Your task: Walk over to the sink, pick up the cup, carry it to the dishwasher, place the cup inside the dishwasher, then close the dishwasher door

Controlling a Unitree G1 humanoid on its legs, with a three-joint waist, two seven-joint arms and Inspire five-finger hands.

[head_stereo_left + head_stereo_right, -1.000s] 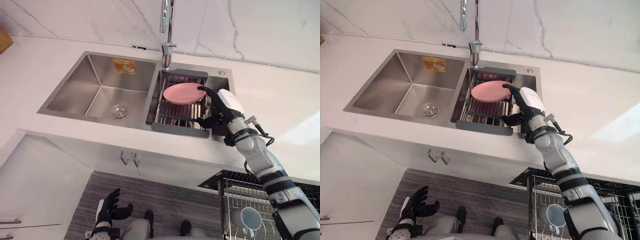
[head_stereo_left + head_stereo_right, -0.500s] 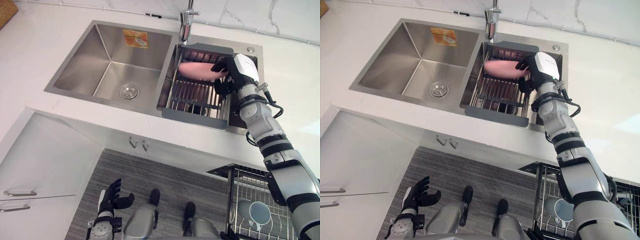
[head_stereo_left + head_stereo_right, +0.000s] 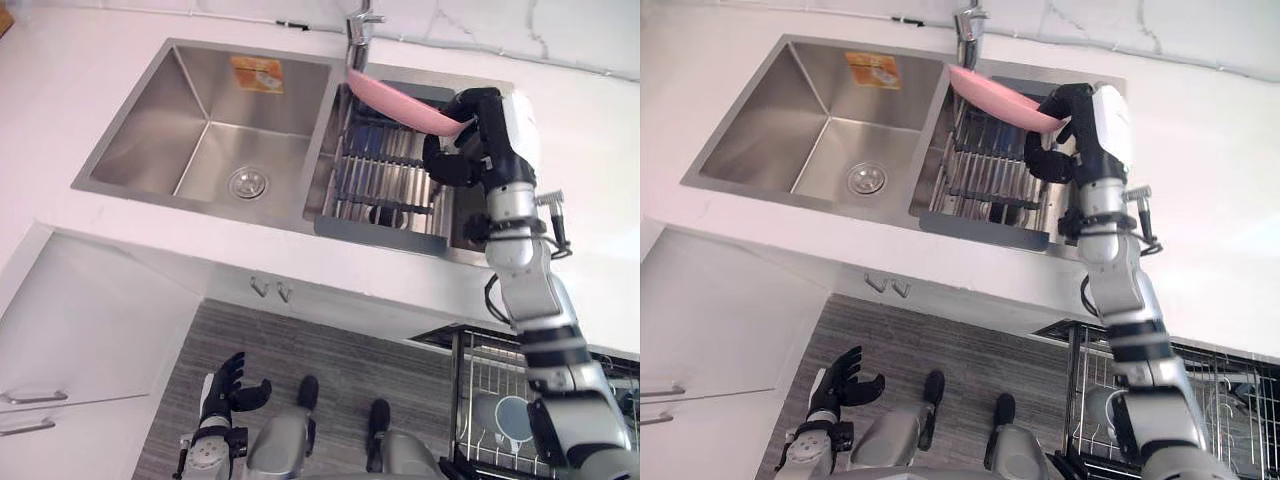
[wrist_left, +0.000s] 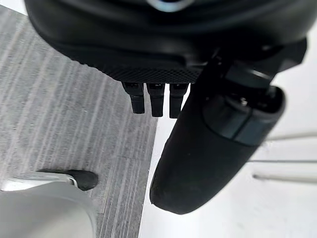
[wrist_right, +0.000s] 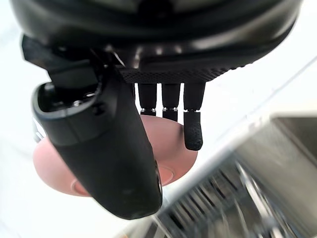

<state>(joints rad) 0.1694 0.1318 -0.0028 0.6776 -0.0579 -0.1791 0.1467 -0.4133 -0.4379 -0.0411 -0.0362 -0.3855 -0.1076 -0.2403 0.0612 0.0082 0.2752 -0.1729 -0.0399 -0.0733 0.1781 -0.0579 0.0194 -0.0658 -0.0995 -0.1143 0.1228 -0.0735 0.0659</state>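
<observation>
Bench (image 3: 60,90): white, runs across the whole scene and carries the sink.
Sink (image 3: 150,140): steel, with two basins; the left basin has only its drain hole and a sticker on the far wall.
Cupboard fronts (image 3: 90,320): white, below the bench, above a grey striped floor.
Dishwasher rack (image 3: 487,352): a wire rack low at the robot's right, under the edge of the bench; a pale blue cup with a handle lies in it.
Drain rack (image 3: 378,236): grey frame with metal bars, sits in the right basin.
Right hand (image 3: 470,150): raised over the right basin, at the far right corner of the drain rack; its fingers curl over one edge of the pink plate and its thumb (image 5: 109,148) presses from the other side, so the plate is pinched between them.
Pink plate (image 3: 395,100): in the right hand, tilted, over the far end of the drain rack; its free edge is just beside the tap (image 3: 360,35).
Left hand (image 3: 225,385): hangs low above the floor, holds nothing, fingers spread and relaxed.
</observation>
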